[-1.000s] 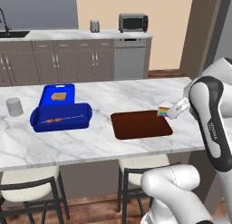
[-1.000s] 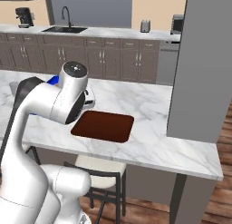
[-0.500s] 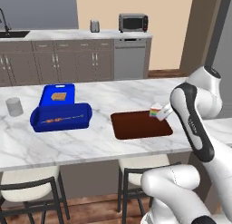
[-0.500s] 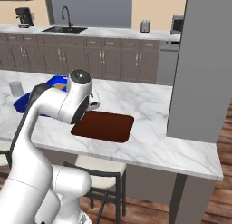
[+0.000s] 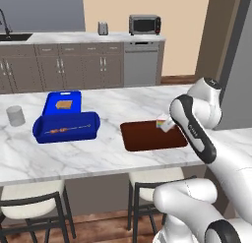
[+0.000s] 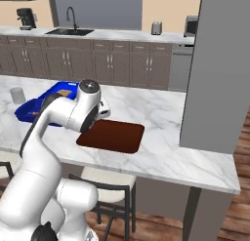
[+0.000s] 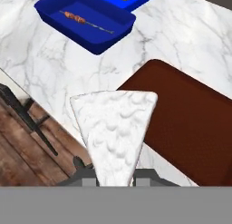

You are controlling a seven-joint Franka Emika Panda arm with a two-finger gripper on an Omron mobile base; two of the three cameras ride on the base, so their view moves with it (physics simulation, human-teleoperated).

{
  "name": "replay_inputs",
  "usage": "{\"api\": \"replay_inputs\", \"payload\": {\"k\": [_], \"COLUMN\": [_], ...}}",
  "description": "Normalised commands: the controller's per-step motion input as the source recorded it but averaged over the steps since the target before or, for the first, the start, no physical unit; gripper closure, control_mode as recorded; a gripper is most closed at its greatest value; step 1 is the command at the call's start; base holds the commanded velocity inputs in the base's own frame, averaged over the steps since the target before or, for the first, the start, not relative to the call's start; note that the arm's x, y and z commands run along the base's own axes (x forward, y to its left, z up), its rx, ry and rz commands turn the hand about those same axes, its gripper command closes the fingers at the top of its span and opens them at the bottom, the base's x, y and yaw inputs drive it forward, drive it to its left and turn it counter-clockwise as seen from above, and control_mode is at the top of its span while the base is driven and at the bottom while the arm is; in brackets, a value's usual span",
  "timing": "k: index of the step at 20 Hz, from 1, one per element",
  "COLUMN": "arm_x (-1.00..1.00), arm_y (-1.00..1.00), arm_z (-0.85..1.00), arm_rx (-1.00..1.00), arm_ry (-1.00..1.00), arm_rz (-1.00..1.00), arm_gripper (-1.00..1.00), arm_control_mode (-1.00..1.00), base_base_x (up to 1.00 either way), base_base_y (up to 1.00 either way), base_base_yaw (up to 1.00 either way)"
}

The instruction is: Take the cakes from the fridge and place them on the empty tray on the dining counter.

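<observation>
- Gripper (image 5: 166,124) first, in your left base view — it holds a cake slice (image 5: 161,123), rainbow layers just visible, pinched narrow at the end of the arm over the right end of the dark brown tray (image 5: 147,136). The tray's surface looks bare, so no cake has been set down yet. It lies on the marble dining counter (image 5: 113,158), with a blue container (image 5: 66,127) well to its left, a blue cutting board behind that, and a grey cup (image 5: 15,115) near the far left edge.
- Right base view: you see the tray (image 6: 117,137) empty again, and the arm's wrist bulks in front of its far left corner; the gripper is hidden behind that joint, so the slice is hard to make out here. The tall grey fridge (image 6: 219,69) stands at the right.
- Hand view: the white-frosted wedge (image 7: 115,132) rises between the finger tips (image 7: 90,178), clamped at its narrow end, its broad end pointing toward the tray (image 7: 190,128). The wedge appears to sit over the counter edge beside the tray — not clearly above it.
- Where you stand, as I judge it: the first cake is fetched and nearly delivered; it remains to be lowered and released, and the second slice still has to come from the fridge.
</observation>
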Motion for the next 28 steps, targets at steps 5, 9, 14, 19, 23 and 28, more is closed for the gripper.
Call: {"api": "replay_inputs", "payload": {"k": [5,9,14,19,23,28], "arm_x": [0.3,0.31,0.28,0.25,0.29,0.32], "arm_y": [0.01,0.06,0.15,0.08,0.0,0.0], "arm_z": [-0.24,-0.27,-0.36,-0.29,-0.14,-0.12], "arm_rx": [0.0,-0.01,0.0,0.0,0.0,0.0], "arm_ry": [0.01,0.0,0.0,0.0,0.0,0.0], "arm_rz": [0.0,0.0,0.0,0.0,0.0,0.0], "arm_gripper": [1.0,1.0,1.0,1.0,1.0,1.0], "arm_control_mode": [-1.0,-1.0,-1.0,-1.0,-1.0,-1.0], "base_base_x": [0.0,0.0,0.0,0.0,0.0,0.0], "base_base_y": [0.0,0.0,0.0,0.0,0.0,0.0], "base_base_yaw": [0.0,0.0,0.0,0.0,0.0,0.0]}}
